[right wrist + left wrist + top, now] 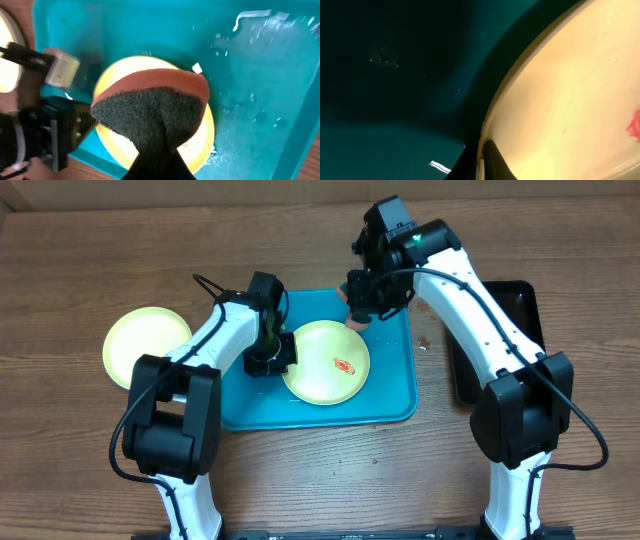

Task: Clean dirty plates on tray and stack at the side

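Observation:
A yellow-green plate (pixel 325 355) with a red smear (pixel 343 365) lies on the turquoise tray (pixel 390 395). My left gripper (pixel 272 360) is shut on its left rim; in the left wrist view the rim (pixel 570 90) sits between my fingers (pixel 487 160). My right gripper (pixel 362 308) is shut on a sponge (pixel 355 320), red with a dark scouring face (pixel 150 102), and holds it above the plate's far edge (pixel 199 145). A second yellow-green plate (pixel 145 345) lies on the table left of the tray. The pale blue plate is out of view.
A narrow black tray (pixel 510 310) lies right of the turquoise tray, partly under my right arm. The turquoise tray floor (pixel 260 75) shows wet streaks and droplets. My left arm's wrist (pixel 55 135) shows at the left in the right wrist view.

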Controlling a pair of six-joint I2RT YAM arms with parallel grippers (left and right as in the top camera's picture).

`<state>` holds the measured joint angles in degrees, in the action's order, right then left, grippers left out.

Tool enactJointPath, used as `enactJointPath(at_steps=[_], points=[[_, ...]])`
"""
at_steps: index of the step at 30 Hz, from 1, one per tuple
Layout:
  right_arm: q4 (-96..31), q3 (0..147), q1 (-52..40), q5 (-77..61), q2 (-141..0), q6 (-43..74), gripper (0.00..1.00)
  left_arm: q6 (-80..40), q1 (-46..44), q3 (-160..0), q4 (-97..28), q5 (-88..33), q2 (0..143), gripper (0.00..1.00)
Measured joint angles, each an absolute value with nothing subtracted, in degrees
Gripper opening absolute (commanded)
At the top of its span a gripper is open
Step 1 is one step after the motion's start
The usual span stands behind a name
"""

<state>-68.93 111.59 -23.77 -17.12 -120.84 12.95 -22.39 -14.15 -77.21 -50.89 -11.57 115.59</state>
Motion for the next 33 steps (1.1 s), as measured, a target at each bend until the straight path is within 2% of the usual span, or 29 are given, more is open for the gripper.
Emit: enactJointPath(at_steps=[18,23,33], points=[[-48.8,88.4,-29.6,-11.9,-120.8,21.7,0.04,-21.5,-10.4,-76.2,-49.0,-19.2,115.6,0.04],[-47.8,86.9,-29.6,-6.5,-120.8,23.2,0.04,-20.8,-9.6,-76.2,-48.9,-19.8,115.6,0.04],[-42.9,86.9,-31.4,-4.7,-122.0,23.8,0.03,-17.5,-7.8,-76.1,-48.8,-23.3,116.3,0.04]])
